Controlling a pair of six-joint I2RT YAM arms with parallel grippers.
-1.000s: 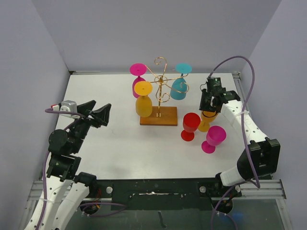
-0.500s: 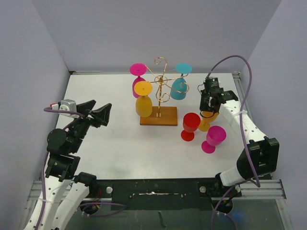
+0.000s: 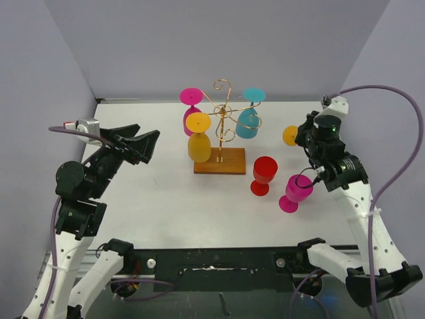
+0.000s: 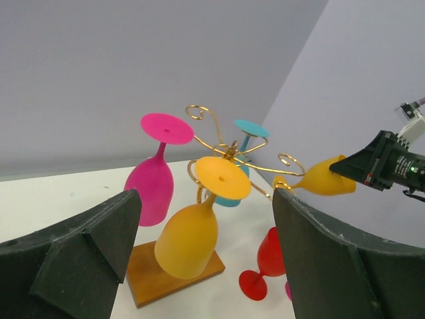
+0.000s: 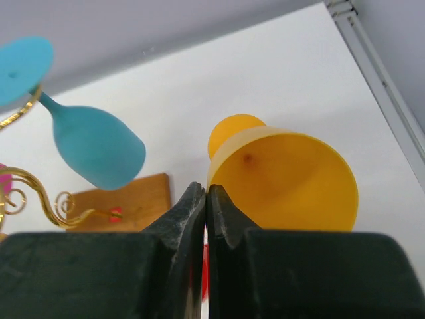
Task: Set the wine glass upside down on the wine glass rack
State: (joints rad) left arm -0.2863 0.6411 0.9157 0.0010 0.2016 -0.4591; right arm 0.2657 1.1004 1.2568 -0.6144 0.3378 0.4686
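The gold wire rack (image 3: 222, 111) stands on its wooden base (image 3: 229, 162) at the table's middle back. A pink glass (image 3: 191, 106), a yellow glass (image 3: 198, 138) and a teal glass (image 3: 249, 118) hang upside down from it. My right gripper (image 3: 305, 137) is shut on the rim of another yellow wine glass (image 3: 290, 135), held in the air on its side, right of the rack, foot toward the rack. In the right wrist view the fingers (image 5: 206, 197) pinch the rim of its bowl (image 5: 292, 179). My left gripper (image 3: 136, 146) is open and empty, left of the rack.
A red glass (image 3: 263, 174) and a magenta glass (image 3: 295, 191) stand upright on the table in front of and right of the rack, below my right arm. A metal rail (image 3: 330, 109) runs along the table's right edge.
My right gripper has lifted the yellow glass off the table beside the red glass and turned it on its side. The left arm has risen slightly.
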